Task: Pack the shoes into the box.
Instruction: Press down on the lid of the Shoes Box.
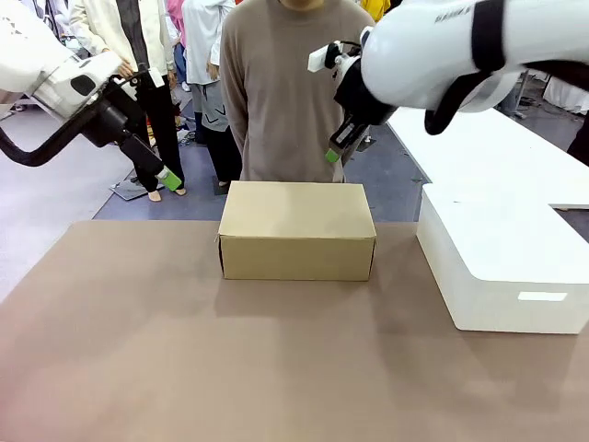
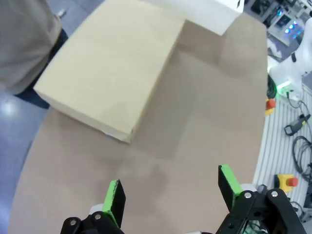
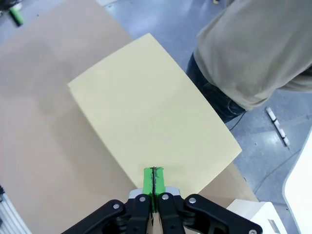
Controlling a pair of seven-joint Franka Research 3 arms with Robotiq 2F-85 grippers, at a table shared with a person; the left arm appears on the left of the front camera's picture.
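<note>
The tan cardboard box (image 1: 296, 230) stands at the far middle of the table with its flat lid down. The shoes are hidden from view. My left gripper (image 1: 166, 177) hangs in the air to the upper left of the box, above the tabletop. In the left wrist view it (image 2: 171, 187) is open and empty, with the box (image 2: 112, 63) ahead of it. My right gripper (image 1: 335, 153) hovers above the box's right end. In the right wrist view it (image 3: 154, 180) is shut on nothing, green pads together, over the box lid (image 3: 151, 122).
A person (image 1: 290, 92) in a grey-brown sweater stands right behind the box at the far edge. A large white block (image 1: 502, 267) lies on the table's right side. Bare brown tabletop (image 1: 230, 368) stretches in front of the box and to its left.
</note>
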